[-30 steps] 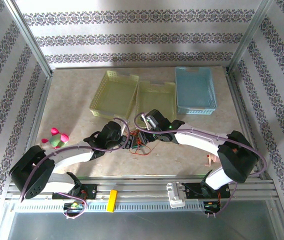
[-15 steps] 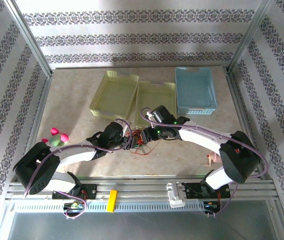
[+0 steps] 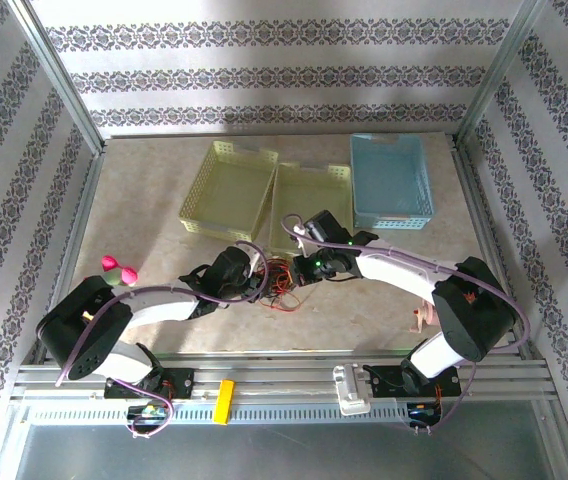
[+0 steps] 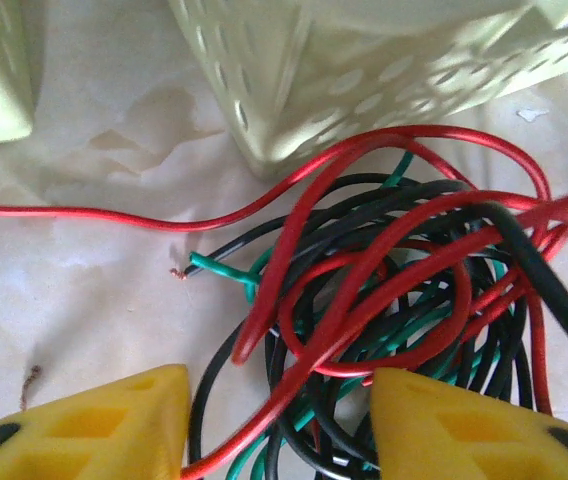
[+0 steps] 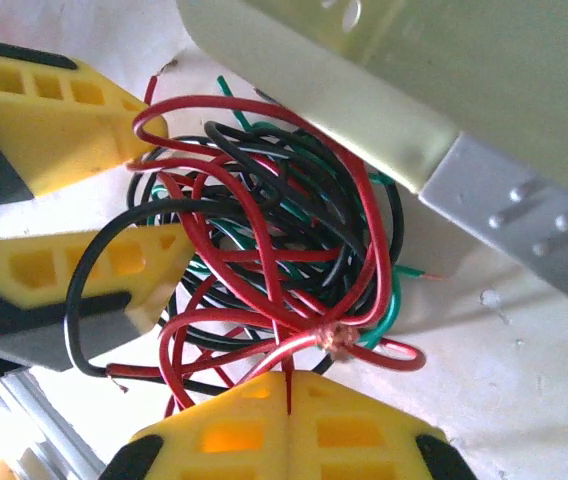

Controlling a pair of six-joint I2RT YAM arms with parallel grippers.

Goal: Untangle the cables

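Observation:
The cables lie in one tangle [image 3: 282,282] on the table, just in front of the yellow-green baskets. In the left wrist view red cable [image 4: 364,290], black cable [image 4: 539,280] and green cable [image 4: 226,268] loop over one another, the black end bare-tipped. My left gripper [image 4: 279,405] is open and straddles the tangle's near side, with several strands between its yellow fingers [image 4: 114,425]. My right gripper [image 5: 286,382] is shut on a red cable strand beside a bare copper twist [image 5: 339,340]. From above, both grippers meet at the tangle, left gripper [image 3: 256,284] and right gripper [image 3: 300,272].
Two yellow-green baskets [image 3: 229,187] [image 3: 312,200] and a blue basket [image 3: 391,180] stand behind the tangle; one basket's corner [image 4: 364,90] is right by the cables. A pink and green toy [image 3: 117,268] sits at the left. Bare tabletop [image 3: 154,180] lies to the far left.
My right gripper has closed on a red strand. The left gripper's jaws have narrowed around the tangle, and the left arm has slid slightly right, towards the cables.

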